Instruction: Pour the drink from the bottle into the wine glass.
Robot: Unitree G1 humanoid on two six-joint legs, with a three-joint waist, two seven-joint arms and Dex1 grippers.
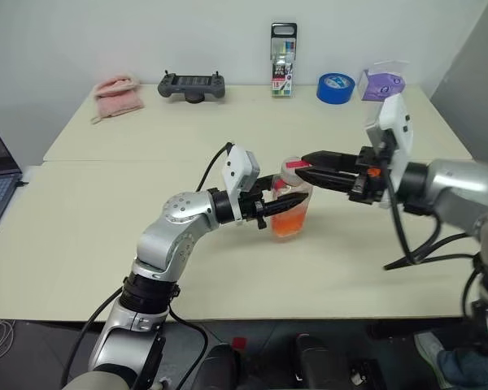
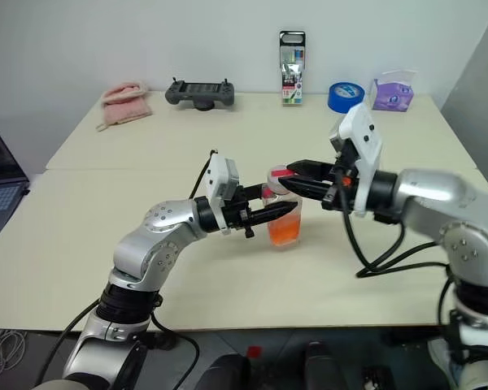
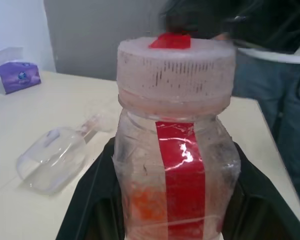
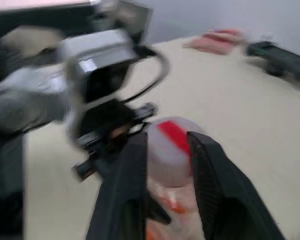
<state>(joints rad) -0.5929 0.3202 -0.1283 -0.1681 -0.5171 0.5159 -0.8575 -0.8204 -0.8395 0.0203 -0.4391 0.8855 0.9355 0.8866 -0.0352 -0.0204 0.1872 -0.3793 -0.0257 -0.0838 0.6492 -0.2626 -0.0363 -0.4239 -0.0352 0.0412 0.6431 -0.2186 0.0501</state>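
Left gripper: closed around the body of the bottle, holding it upright above the table.
Right gripper: closing on the cap at the bottle's top.
Progress: cap not yet off; the drink is all inside, nothing poured.
Wine glass: the left wrist view shows it lying on its side, beyond the left gripper.
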